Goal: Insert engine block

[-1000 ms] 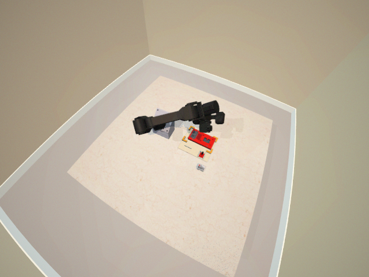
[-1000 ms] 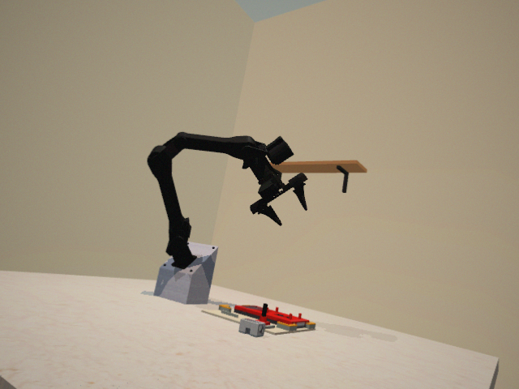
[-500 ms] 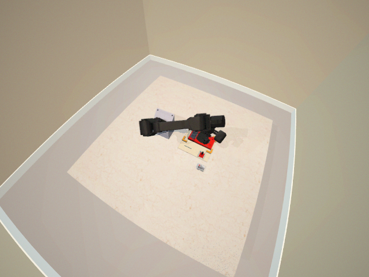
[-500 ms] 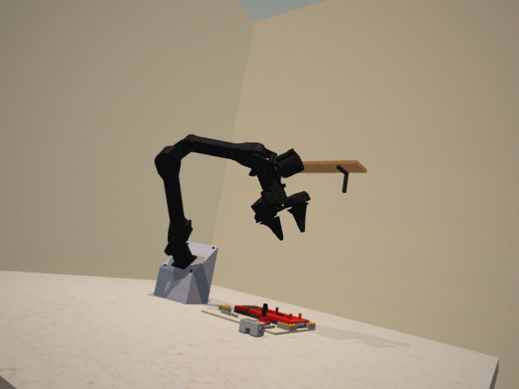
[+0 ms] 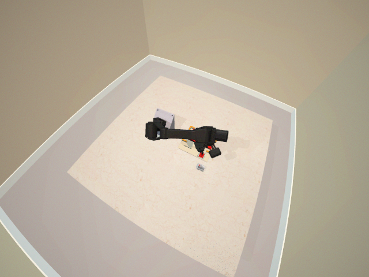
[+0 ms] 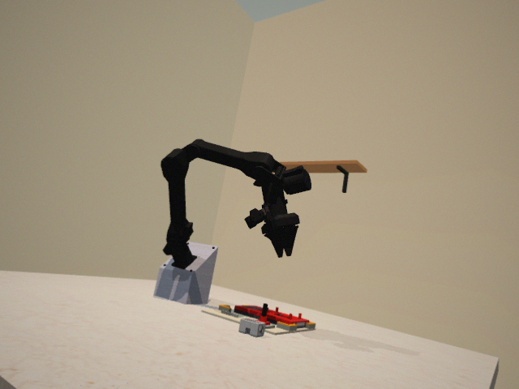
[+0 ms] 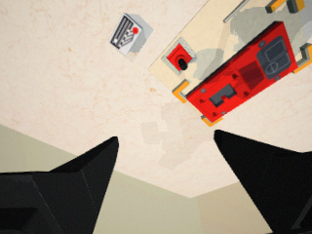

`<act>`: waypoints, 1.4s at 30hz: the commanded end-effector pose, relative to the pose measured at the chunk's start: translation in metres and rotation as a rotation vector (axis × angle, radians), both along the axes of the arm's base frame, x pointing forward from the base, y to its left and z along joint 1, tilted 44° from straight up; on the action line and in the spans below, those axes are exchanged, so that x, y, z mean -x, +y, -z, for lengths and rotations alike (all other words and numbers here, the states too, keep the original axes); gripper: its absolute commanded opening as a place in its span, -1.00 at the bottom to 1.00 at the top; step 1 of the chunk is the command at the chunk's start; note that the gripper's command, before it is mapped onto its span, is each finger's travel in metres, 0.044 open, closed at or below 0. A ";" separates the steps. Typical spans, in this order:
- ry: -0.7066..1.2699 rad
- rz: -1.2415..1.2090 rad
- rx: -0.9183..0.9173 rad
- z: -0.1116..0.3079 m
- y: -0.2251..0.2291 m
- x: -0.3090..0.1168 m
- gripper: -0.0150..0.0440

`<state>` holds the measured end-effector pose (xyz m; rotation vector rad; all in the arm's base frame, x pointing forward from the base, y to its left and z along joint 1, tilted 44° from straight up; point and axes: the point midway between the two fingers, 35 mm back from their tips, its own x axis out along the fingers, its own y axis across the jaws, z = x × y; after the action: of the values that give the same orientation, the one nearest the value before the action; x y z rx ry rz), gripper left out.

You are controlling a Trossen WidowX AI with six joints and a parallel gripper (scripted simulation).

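Observation:
The engine block (image 5: 200, 167) (image 6: 251, 327) (image 7: 128, 34) is a small grey block with a red dot on top. It sits on the table just off the board's corner. The red car body (image 6: 300, 320) (image 7: 250, 72) lies on the beige board (image 5: 190, 150) (image 7: 207, 29). Its dark opening (image 7: 217, 98) is near one end, with a small red part jutting in at one edge; no block is in it. My gripper (image 6: 284, 254) (image 7: 167, 137) is open and empty, pointing down high above the board and touching nothing. The arm hides most of the car body in the top view.
A red base with an upright black stick (image 5: 201, 155) (image 6: 264, 310) (image 7: 182, 63) stands at the board's corner, between block and car body. Orange corner brackets (image 6: 286, 325) (image 7: 180, 92) surround the car body. The arm's pale pedestal (image 5: 164, 114) (image 6: 180, 284) stands behind. A wooden shelf (image 6: 327, 166) is on the wall.

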<state>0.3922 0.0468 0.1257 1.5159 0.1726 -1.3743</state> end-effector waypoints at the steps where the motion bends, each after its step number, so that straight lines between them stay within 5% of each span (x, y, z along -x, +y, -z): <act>1: -0.039 0.134 0.000 0.001 -0.020 -0.005 1.00; 20: -0.245 0.726 0.039 0.008 -0.119 -0.011 1.00; 42: -0.255 0.745 0.044 0.045 -0.158 -0.012 1.00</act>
<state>0.4055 -0.1082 0.0854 1.7938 -0.6417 -1.7014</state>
